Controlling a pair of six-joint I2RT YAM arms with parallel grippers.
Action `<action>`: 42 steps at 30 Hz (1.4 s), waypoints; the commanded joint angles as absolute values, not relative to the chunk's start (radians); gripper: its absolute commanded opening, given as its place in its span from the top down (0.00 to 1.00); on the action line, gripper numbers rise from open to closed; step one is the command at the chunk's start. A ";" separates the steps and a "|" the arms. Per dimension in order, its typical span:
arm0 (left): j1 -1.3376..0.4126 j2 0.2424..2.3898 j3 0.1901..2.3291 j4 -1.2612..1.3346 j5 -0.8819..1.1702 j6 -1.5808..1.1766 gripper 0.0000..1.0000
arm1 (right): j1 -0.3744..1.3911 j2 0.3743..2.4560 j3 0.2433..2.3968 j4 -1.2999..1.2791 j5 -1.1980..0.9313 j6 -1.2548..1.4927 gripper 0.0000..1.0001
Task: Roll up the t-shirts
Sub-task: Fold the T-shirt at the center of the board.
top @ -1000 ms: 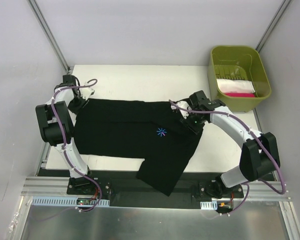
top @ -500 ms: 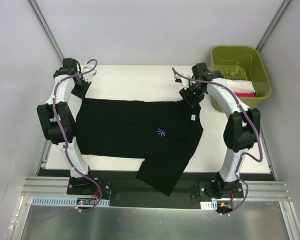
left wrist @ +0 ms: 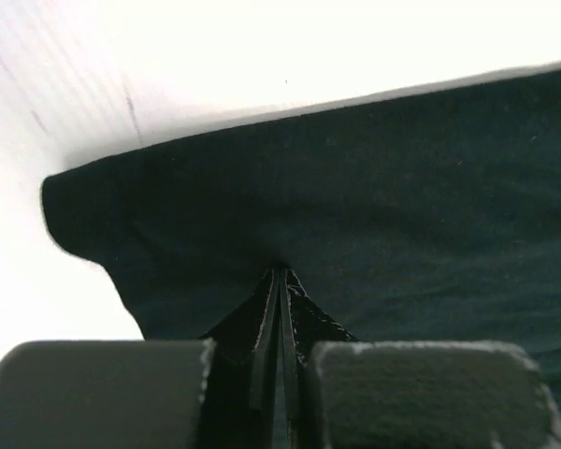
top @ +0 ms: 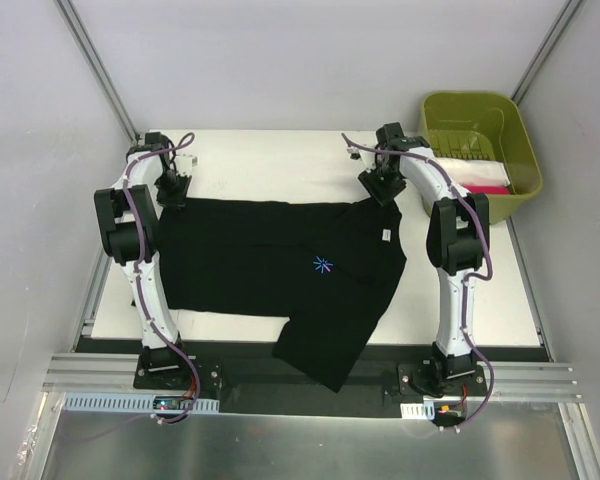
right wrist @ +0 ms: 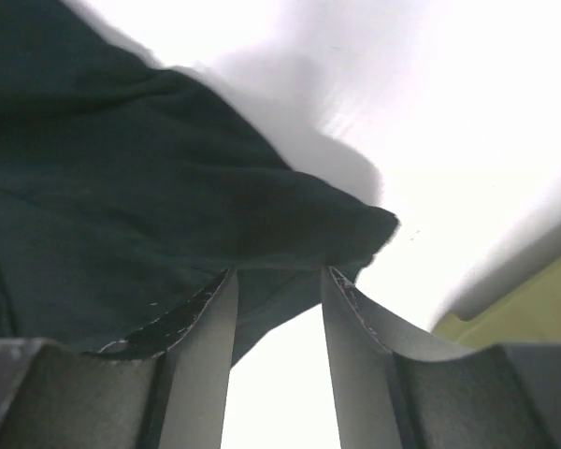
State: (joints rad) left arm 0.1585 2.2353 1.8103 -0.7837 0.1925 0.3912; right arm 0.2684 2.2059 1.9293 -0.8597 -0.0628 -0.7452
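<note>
A black t-shirt (top: 270,260) lies spread on the white table (top: 270,160), with its blue starburst logo (top: 323,265) and white neck label (top: 387,236) facing up. One part hangs over the near edge. My left gripper (top: 170,190) is at the shirt's far left corner. In the left wrist view this gripper (left wrist: 280,273) is shut over the black cloth (left wrist: 374,187). My right gripper (top: 383,188) is at the shirt's far right corner. In the right wrist view it (right wrist: 279,276) is open, its fingertips (right wrist: 210,318) above the cloth's edge (right wrist: 168,187).
An olive-green plastic bin (top: 480,207) stands at the table's far right corner, close to the right arm, and holds white and pink cloth (top: 470,175). Its wall also shows in the right wrist view (right wrist: 533,318). Grey walls enclose the table on three sides.
The right gripper moved from the shirt's collar area up to its far right corner. The left gripper swung to the far left table edge, then came back to the shirt's far left corner.
</note>
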 commanded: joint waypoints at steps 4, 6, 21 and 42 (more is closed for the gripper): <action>0.172 2.261 1.865 -0.824 0.134 0.299 1.00 | 0.258 2.152 1.953 -0.919 -0.066 -0.733 0.56; 0.176 2.266 1.873 -0.827 0.129 0.284 1.00 | 0.258 2.067 1.893 -0.908 -0.080 -0.741 0.55; 0.094 1.924 1.744 -0.874 0.368 0.215 0.48 | 0.399 1.878 1.569 -1.083 -0.385 -0.899 0.53; 0.057 1.841 1.673 -0.902 0.489 0.155 0.40 | 0.474 1.948 1.431 -1.108 -0.290 -0.839 0.53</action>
